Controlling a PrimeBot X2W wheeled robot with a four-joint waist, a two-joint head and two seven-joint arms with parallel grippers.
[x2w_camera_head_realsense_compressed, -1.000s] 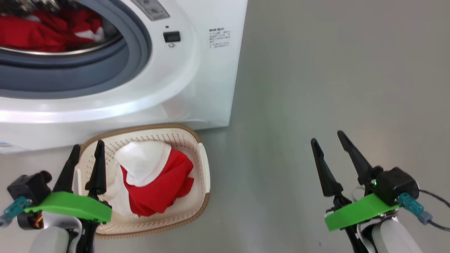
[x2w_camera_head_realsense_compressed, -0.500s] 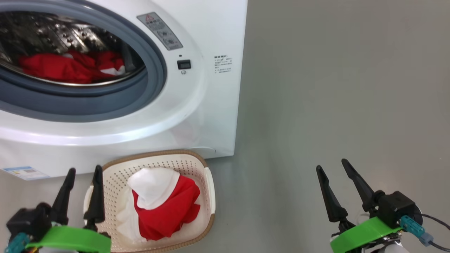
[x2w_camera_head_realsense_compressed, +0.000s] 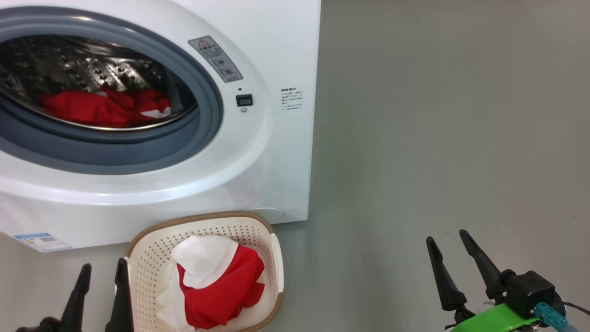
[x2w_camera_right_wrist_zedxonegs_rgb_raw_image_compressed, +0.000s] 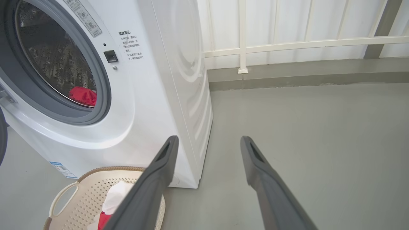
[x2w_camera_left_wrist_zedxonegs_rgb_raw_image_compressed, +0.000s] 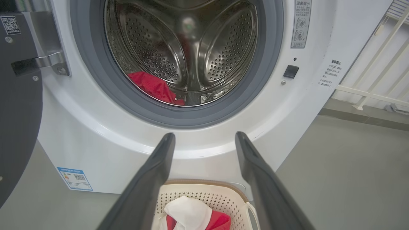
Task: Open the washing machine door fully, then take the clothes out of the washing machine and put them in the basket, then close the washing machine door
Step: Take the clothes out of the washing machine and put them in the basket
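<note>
Two heaps of clothes [x2w_camera_head_realsense_compressed: 106,108] lie apart. One red heap sits low in the drum [x2w_camera_left_wrist_zedxonegs_rgb_raw_image_compressed: 191,48] of the machine [x2w_camera_head_realsense_compressed: 276,46]. The other, red and white, fills the middle of the basket [x2w_camera_head_realsense_compressed: 198,219], which stands on the floor [x2w_camera_head_realsense_compressed: 438,115] just in front of the machine.

Note the change over the last second: the whole head view has shifted. The machine and the basket sit lower in it, and more of the drum shows. Treat this as a camera move, not a move of the things. The basket and its load lie as before.

Left claw [x2w_camera_head_realsense_compressed: 104,263]: spread and empty, just beside the basket's left rim, fingers pointing at the machine. A second ago its inner finger stood over the basket; it now stands at the rim's outer edge. Judge this as a withdrawal after a drop.

Right claw [x2w_camera_head_realsense_compressed: 446,235]: spread and empty, over bare floor, well apart from basket and machine.

Door [x2w_camera_left_wrist_zedxonegs_rgb_raw_image_compressed: 16,127]: swung wide at the left of the left wrist view, off the opening.

Status, as a judgement: the opening step is done and the unloading is part done. The raised view suits a reach into the drum. Send a claw over the grey ring, pinch the red heap low, and lift it past the ring's lip before you carry it to the basket. Close the door only once the drum is empty.
</note>
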